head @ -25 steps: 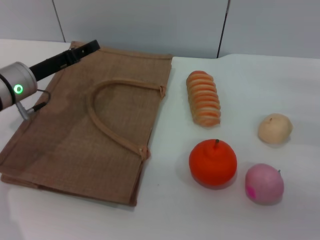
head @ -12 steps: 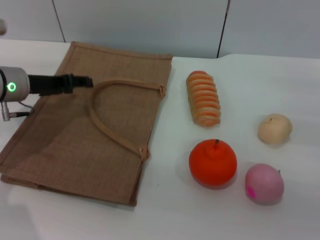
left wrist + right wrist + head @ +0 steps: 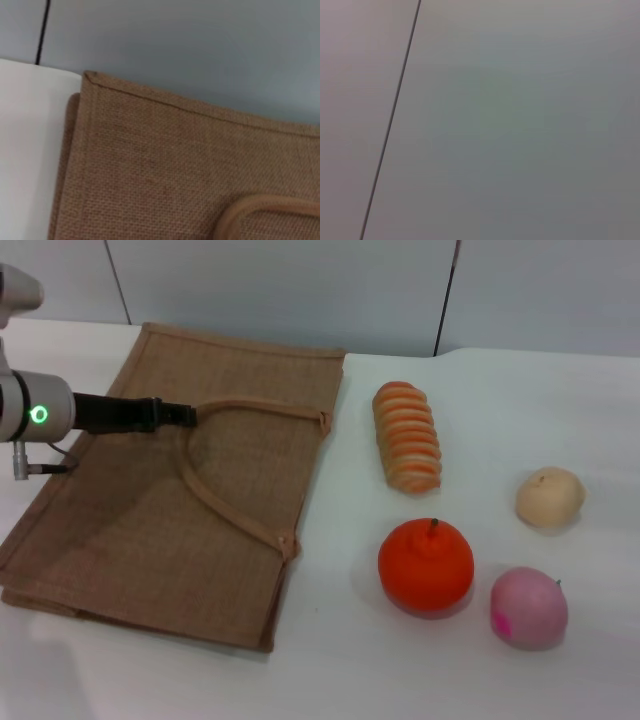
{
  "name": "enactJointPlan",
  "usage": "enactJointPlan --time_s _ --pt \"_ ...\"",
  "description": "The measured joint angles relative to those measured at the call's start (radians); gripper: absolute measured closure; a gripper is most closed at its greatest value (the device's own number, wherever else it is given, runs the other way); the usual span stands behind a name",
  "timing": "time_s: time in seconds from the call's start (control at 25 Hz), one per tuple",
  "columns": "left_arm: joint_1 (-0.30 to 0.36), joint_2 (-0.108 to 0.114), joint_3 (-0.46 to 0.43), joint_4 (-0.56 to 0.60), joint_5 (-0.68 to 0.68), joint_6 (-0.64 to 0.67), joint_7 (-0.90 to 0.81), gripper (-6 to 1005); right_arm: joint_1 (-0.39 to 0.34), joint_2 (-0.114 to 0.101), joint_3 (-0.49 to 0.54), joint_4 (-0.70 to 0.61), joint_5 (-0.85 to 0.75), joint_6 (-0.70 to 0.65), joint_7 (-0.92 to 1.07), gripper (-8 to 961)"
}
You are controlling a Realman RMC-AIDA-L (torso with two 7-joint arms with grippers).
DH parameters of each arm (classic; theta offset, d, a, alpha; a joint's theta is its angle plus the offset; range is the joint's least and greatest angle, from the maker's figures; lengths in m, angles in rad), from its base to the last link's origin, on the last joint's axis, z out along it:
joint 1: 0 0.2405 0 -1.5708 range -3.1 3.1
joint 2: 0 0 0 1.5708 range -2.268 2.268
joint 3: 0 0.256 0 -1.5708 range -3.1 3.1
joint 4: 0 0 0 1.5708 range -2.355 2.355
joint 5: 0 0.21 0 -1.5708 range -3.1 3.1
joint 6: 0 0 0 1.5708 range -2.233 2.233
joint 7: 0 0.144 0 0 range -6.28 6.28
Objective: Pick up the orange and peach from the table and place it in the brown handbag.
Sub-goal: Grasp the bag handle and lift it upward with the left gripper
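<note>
Handbag (image 3: 150, 500) first: it lies flat and shut at nine o'clock on the table (image 3: 580, 390), its upper handle (image 3: 240, 465) looping across the middle of the panel. Your left gripper (image 3: 185, 414) reaches in from the nine o'clock edge, its dark tip right at the handle's far bend; whether the fingers are wide, narrow or already pinching the strap, you cannot tell from the head view. The left wrist view shows only the bag's far corner and a curve of strap, no fingers.

Judging by that, the step is opening the bag. Take the strap itself, not the weave beneath, and lift up and toward twelve o'clock so the mouth gapes; a flat bag may otherwise rise whole.

Moving right, a striped loaf (image 3: 407, 436) sits at one o'clock, untouched and not wanted. The orange (image 3: 425, 566) rests at five o'clock, with the peach (image 3: 528, 607) just beside it toward four, and a beige fruit (image 3: 549, 497) at three. The right gripper is out of sight; its camera sees only wall.
</note>
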Motion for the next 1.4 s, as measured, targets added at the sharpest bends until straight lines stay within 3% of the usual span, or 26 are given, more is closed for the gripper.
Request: enactJointPlan --time_s 0.6,0.92,1.4 --pt "-0.010 -0.002 0.034 -0.017 0.001 0.036 0.014 259 0.004 0.000 0.000 0.000 0.000 0.000 0.000 180" --pt "-0.025 -0.001 0.102 -0.071 -0.004 0.116 0.023 258 0.005 0.000 0.000 0.000 0.000 0.000 0.000 180" --pt "-0.034 -0.001 0.108 -0.086 0.002 0.117 0.033 264 0.005 0.000 0.000 0.000 0.000 0.001 0.000 180"
